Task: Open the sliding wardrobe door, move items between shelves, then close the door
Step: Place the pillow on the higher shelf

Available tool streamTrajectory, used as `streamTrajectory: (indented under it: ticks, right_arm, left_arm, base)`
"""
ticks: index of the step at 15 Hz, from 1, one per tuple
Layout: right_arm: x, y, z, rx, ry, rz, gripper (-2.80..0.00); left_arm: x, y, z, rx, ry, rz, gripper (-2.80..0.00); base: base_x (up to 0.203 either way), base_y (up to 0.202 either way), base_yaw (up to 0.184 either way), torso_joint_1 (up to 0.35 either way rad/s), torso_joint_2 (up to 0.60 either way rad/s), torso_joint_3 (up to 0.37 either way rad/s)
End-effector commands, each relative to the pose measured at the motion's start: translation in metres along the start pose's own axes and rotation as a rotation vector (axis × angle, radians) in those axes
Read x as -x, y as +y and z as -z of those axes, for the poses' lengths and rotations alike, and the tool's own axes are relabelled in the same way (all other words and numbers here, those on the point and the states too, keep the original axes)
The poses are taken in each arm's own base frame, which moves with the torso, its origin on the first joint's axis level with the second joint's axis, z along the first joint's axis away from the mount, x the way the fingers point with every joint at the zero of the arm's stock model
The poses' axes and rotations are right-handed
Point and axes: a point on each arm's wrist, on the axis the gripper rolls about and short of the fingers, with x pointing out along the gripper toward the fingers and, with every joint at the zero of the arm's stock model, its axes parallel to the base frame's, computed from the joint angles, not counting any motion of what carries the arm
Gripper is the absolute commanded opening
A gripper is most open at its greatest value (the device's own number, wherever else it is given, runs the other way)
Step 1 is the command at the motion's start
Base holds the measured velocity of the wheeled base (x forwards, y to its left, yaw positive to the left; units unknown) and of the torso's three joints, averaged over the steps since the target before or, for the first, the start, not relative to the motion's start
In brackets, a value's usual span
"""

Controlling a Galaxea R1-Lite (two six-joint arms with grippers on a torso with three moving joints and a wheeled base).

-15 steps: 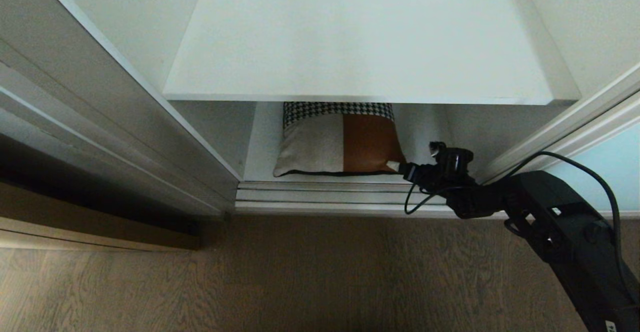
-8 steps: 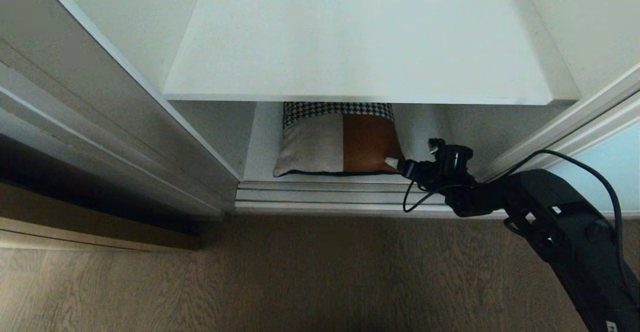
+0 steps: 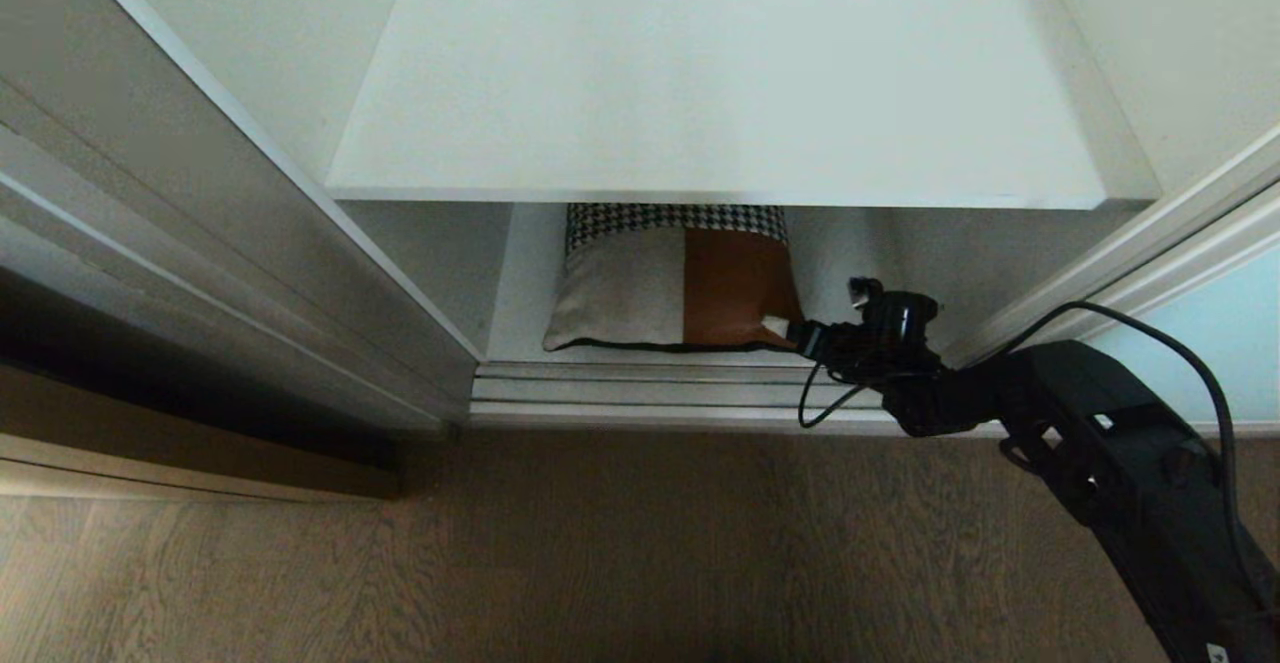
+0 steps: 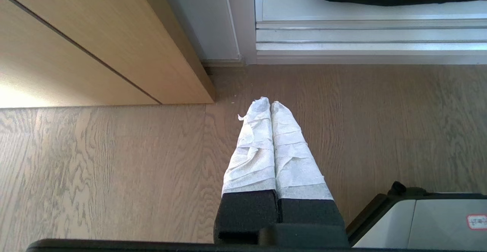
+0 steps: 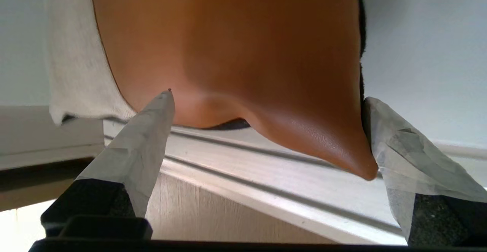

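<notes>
Right end effector [image 3: 790, 328] stands wide open at the near right corner of the cushion [image 3: 675, 283], holding nothing yet; in the right wrist view its two wrapped fingers [image 5: 146, 130] straddle the rust-orange corner, one touching the cushion's dark side edge. To do this step well, I judge it should push a little deeper so the pads bite into the stuffed body, not just the thin corner tip, which would likely slip out when lifted. The close should be firm, since the cushion is soft and will give. Beneath the cushion lies the lower shelf [image 3: 520, 273], which holds nothing else that shows. Above the cushion, the upper shelf [image 3: 720, 93] is the likely destination. Right of the cushion, a strip of the sliding wardrobe door [image 3: 1215, 328] shows, slid aside. Left end effector [image 4: 271, 107] hangs pressed shut over the floor [image 4: 114, 168], well away from the cushion.
</notes>
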Motion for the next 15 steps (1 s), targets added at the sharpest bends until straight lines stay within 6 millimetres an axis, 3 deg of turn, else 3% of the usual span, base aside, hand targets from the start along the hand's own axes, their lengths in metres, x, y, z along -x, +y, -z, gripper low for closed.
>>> streamTrajectory:
  ticks: [1, 8, 9, 15]
  right_arm:
    - [-0.002, -0.002, 0.009, -0.007, 0.016, 0.0, 0.0]
    - [-0.006, 0.003, 0.017, -0.017, 0.051, 0.001, 0.0]
    - [-0.006, 0.004, 0.018, -0.016, 0.054, 0.0, -2.8]
    - [-0.007, 0.004, 0.019, -0.013, 0.052, -0.006, -2.8]
  left_arm:
    - [0.0, 0.0, 0.0, 0.0, 0.003, -0.001, -2.8]
    - [0.0, 0.0, 0.0, 0.0, 0.003, -0.001, -2.8]
    - [0.0, 0.0, 0.0, 0.0, 0.003, -0.001, -2.8]
    - [0.0, 0.0, 0.0, 0.0, 0.003, -0.001, -2.8]
  base:
    - [0.0, 0.0, 0.0, 0.0, 0.0, 0.0]
    - [0.0, 0.0, 0.0, 0.0, 0.0, 0.0]
    - [0.0, 0.0, 0.0, 0.0, 0.0, 0.0]
    - [0.0, 0.0, 0.0, 0.0, 0.0, 0.0]
